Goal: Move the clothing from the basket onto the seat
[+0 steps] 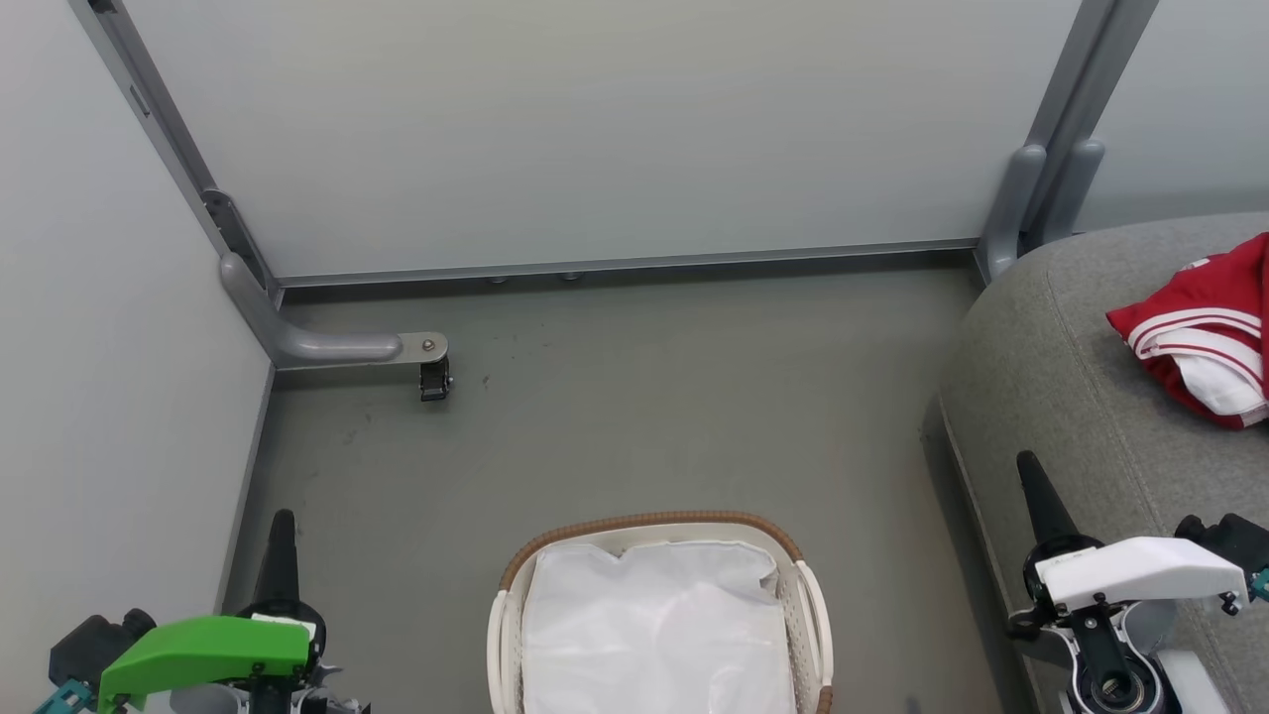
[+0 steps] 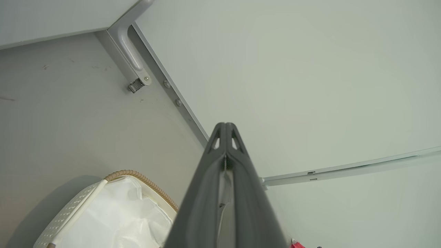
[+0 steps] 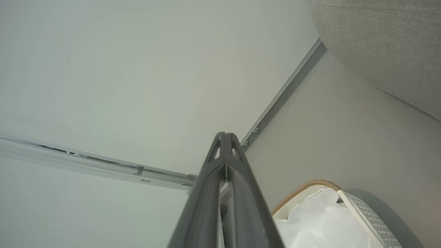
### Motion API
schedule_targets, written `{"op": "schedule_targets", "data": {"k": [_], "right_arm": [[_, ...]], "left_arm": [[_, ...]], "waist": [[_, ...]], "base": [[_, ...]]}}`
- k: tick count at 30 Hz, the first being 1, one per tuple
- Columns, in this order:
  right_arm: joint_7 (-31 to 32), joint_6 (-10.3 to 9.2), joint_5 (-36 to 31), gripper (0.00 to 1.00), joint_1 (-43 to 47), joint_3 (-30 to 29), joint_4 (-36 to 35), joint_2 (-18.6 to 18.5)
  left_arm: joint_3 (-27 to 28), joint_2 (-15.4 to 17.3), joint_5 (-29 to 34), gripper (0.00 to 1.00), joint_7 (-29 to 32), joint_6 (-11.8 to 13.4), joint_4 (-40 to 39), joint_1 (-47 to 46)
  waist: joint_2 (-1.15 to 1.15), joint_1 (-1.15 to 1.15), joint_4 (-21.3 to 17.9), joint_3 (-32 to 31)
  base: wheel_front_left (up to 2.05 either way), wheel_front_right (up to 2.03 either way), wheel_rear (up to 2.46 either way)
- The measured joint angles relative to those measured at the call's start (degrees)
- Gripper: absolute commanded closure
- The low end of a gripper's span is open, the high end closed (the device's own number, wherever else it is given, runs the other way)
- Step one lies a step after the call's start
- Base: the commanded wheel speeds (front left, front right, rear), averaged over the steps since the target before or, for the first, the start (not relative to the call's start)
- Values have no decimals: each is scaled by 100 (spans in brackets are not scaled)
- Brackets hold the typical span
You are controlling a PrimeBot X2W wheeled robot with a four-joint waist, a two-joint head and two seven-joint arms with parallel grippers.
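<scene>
Red clothing (image 1: 1205, 332) with white stripes lies bunched on the grey seat (image 1: 1081, 367) at the right edge. The cream basket (image 1: 808, 605) with its brown rim stands on the floor at the bottom centre, and only its white liner (image 1: 659, 635) shows inside. My left gripper (image 1: 282, 526) is shut at the lower left, clear of the basket. My right gripper (image 1: 1031, 476) is shut at the lower right, over the seat's front edge. The wrist views show the closed left gripper (image 2: 225, 125), the closed right gripper (image 3: 225, 135), the basket (image 2: 69, 213) (image 3: 368, 213) and a sliver of red clothing (image 2: 296, 245).
Pale panel walls (image 1: 595, 129) close off the back and left. A grey metal bracket with a small caster (image 1: 434, 377) sits on the floor at the back left. Grey posts (image 1: 1041, 188) stand at the back right corner beside the seat. Grey floor (image 1: 644, 397) lies beyond the basket.
</scene>
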Motion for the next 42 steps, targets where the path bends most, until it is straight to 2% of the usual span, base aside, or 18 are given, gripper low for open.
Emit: {"op": "schedule_targets", "data": {"k": [42], "right_arm": [[522, 0, 2038, 100, 84, -172, -298, -19]], "left_arm": [[207, 8, -1836, 100, 517, -59, -166, -223]], "waist": [[0, 0, -29, -10]], "base": [[0, 0, 0]]}}
